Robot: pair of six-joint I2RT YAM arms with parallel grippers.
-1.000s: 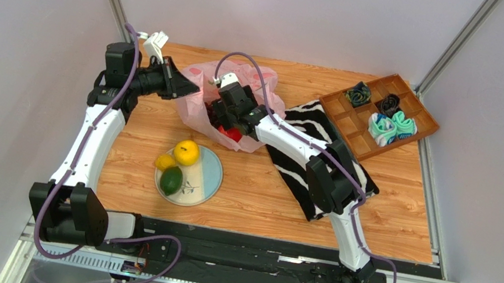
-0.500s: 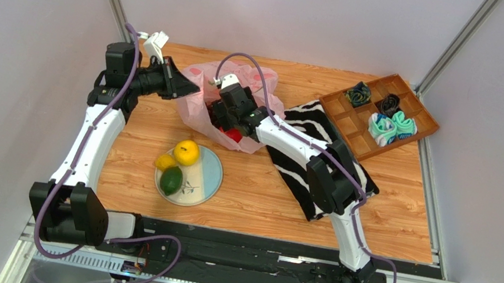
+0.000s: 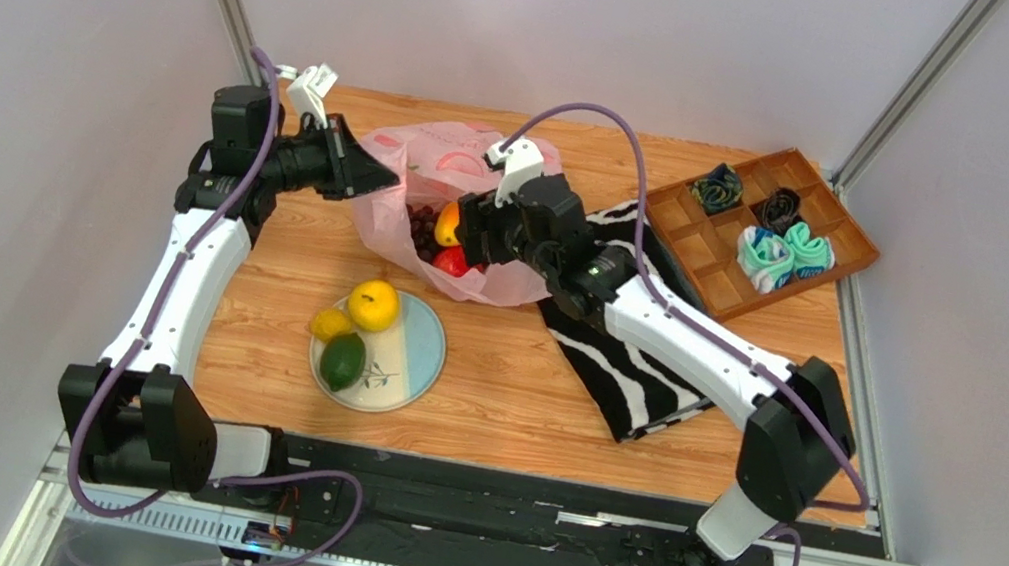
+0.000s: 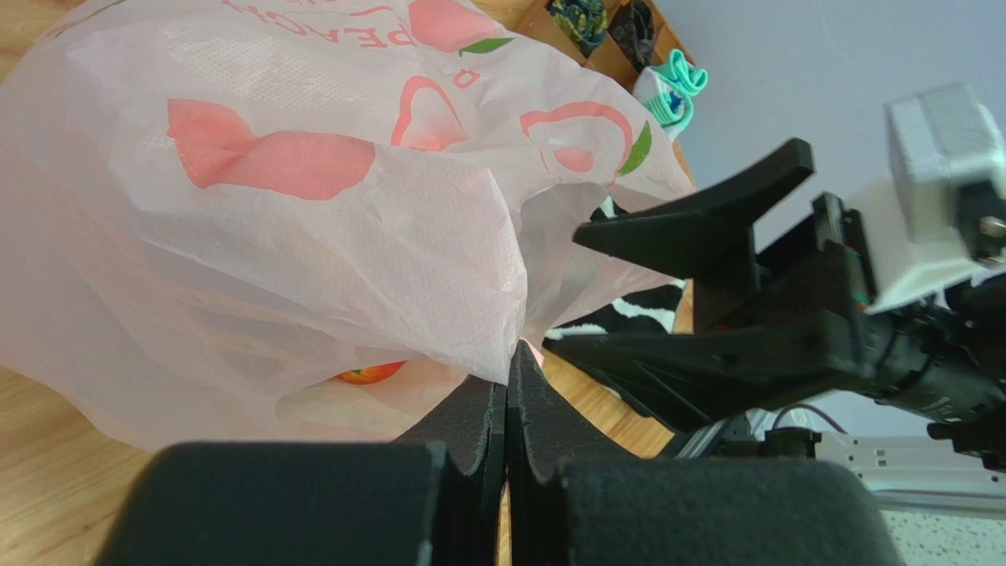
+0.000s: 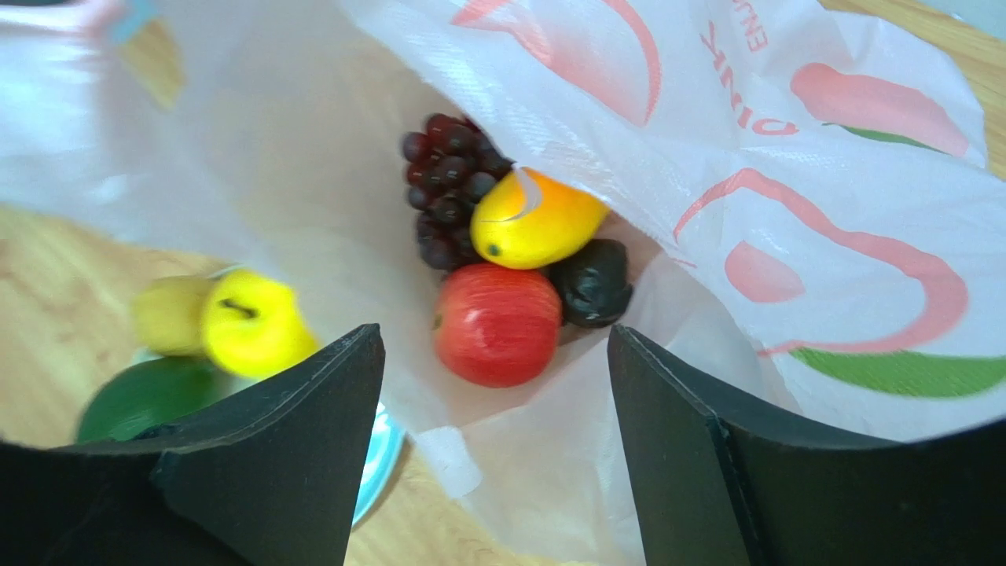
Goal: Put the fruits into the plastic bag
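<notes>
Left gripper (image 4: 510, 360) pinches the plastic bag (image 4: 354, 236) rim, propping its mouth open, while the right gripper (image 5: 494, 339) gapes empty before it.

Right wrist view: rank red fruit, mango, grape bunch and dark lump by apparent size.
Red fruit and mango: about alike, too close to rank.
Then grape bunch, partly hidden.
Dark lump smallest.

Findings on colour and pattern. The plastic bag (image 5: 827, 177) is translucent pink, printed with darker pink peaches, green leaves and pink lettering. The red fruit (image 5: 497, 323) is plain red, the mango (image 5: 537, 221) orange-yellow and the grape bunch (image 5: 446, 177) dark purple. Both lemons (image 3: 374, 304) (image 3: 332, 324) are yellow; the oval fruit (image 3: 342, 361) is dark green. The plate (image 3: 420, 354) is part cream, part pale blue. The cloth (image 3: 603, 375) has black-and-white zebra stripes. The table (image 3: 509, 390) shows light brown wood grain. The tray (image 3: 693, 237) is reddish brown, its bundles (image 3: 783, 252) teal, white and black.
</notes>
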